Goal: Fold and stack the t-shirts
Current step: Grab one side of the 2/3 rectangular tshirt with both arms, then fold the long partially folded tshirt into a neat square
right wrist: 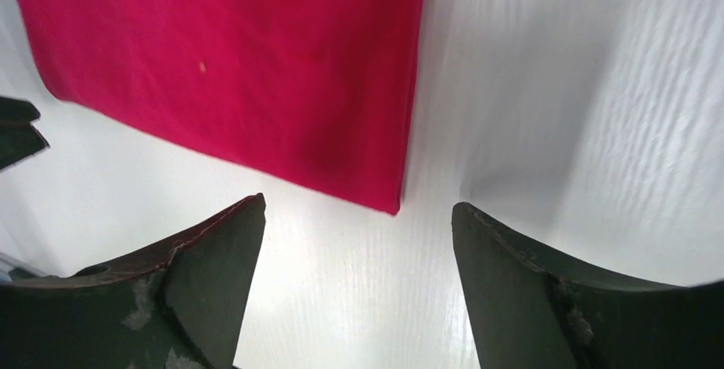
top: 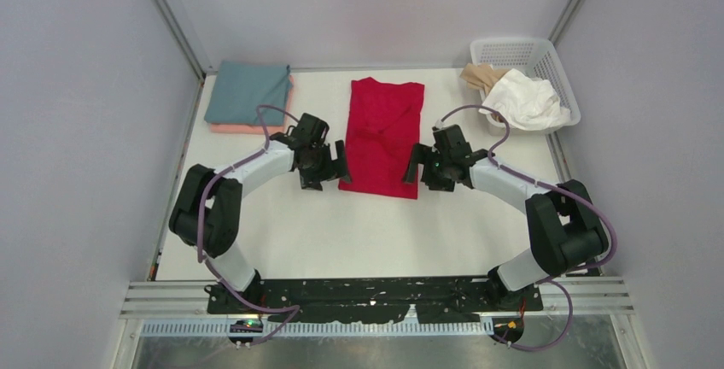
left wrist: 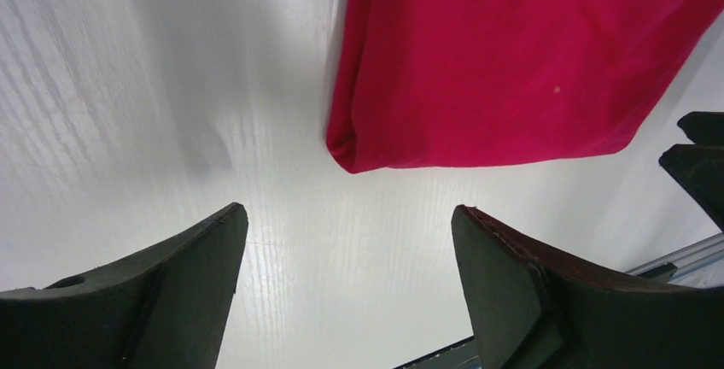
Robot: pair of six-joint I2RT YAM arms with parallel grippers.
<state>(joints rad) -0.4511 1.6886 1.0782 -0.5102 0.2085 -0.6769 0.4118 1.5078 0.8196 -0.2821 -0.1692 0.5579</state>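
White wood-grain desk (top: pixel 359 232), boxed in by plain grey walls (top: pixel 77 130) left, right and back, aluminium posts (top: pixel 168 12) in the far corners. Far left corner: folded grey-teal t-shirt (top: pixel 246 91) stacked on salmon pink t-shirt (top: pixel 235 129). Far right corner: white lattice basket (top: pixel 546 55) at the desk edge, holding crumpled white t-shirt (top: pixel 529 100) and beige t-shirt (top: pixel 481 75), both draped over its left and near rim. Bare desk across the near half, between the arms and their bases; narrower bare strips either side of centre. Bright red t-shirt (top: pixel 382 134) flat at centre, folded to a long strip running near to far. Left jaws spread wide, holding nothing, just beside its near left corner, not touching. Right jaws spread wide, holding nothing, just beside its near right corner, likewise off the cloth.
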